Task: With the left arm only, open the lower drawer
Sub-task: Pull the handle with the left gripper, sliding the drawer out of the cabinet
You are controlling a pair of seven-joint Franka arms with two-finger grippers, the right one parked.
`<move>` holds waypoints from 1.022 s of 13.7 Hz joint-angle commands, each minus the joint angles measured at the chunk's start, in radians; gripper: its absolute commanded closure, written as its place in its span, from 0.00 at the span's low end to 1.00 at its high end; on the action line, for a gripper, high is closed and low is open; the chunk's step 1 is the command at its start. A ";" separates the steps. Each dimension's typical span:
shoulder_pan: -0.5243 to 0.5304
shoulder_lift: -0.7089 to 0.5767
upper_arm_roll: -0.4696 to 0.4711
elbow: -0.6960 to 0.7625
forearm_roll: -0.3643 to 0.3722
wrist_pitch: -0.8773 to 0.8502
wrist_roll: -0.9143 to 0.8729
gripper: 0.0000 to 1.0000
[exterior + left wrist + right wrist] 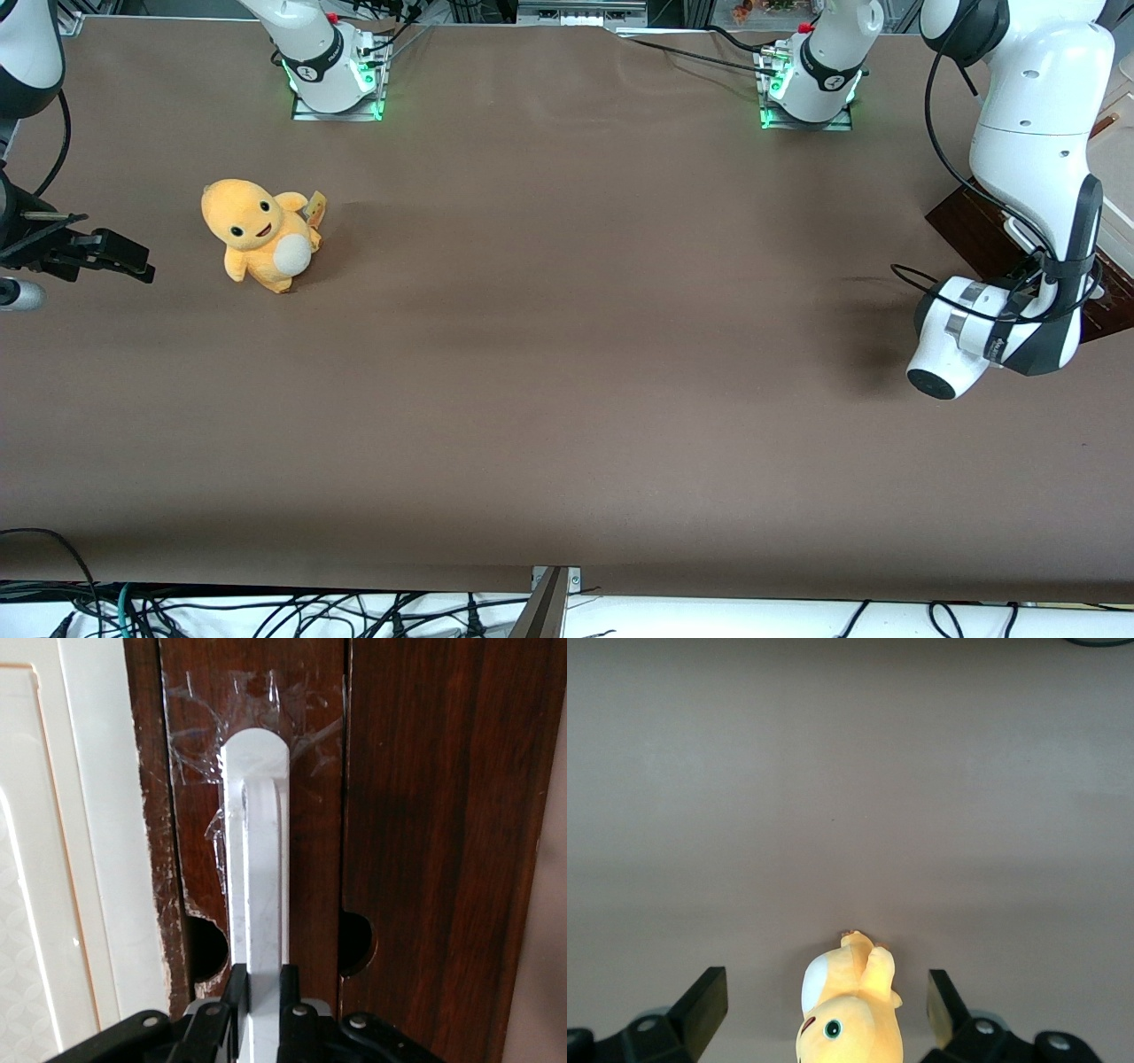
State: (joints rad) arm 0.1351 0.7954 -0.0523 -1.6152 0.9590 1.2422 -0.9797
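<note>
In the left wrist view my gripper (259, 979) is shut on the long white bar handle (257, 859) of the lower drawer (306, 815). One black finger (235, 992) presses on each side of the bar. The drawer front is dark brown wood grain, with clear tape around the handle's end. A second dark wood front (434, 833) lies beside it across a narrow seam. In the front view the left arm (1032, 177) reaches down at the working arm's end of the table. Its wrist (1001, 328) covers most of the dark brown cabinet (970, 226). The gripper itself is hidden there.
An orange plush toy (261, 235) lies on the brown table (567, 372) toward the parked arm's end; it also shows in the right wrist view (850, 1014). A cream panel (80, 833) borders the drawer front. Cables hang along the table's near edge.
</note>
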 commanded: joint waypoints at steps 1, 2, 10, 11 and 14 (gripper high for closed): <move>-0.003 0.013 0.002 0.026 0.000 -0.012 -0.004 0.96; -0.009 0.013 0.002 0.028 0.001 -0.012 -0.004 0.96; -0.115 0.030 0.002 0.038 0.000 -0.012 -0.036 0.96; -0.120 0.030 0.002 0.064 -0.003 -0.015 -0.034 0.96; -0.161 0.028 0.002 0.086 -0.005 -0.029 -0.024 0.95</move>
State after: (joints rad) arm 0.0163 0.8069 -0.0533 -1.5863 0.9594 1.2370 -0.9980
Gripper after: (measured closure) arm 0.824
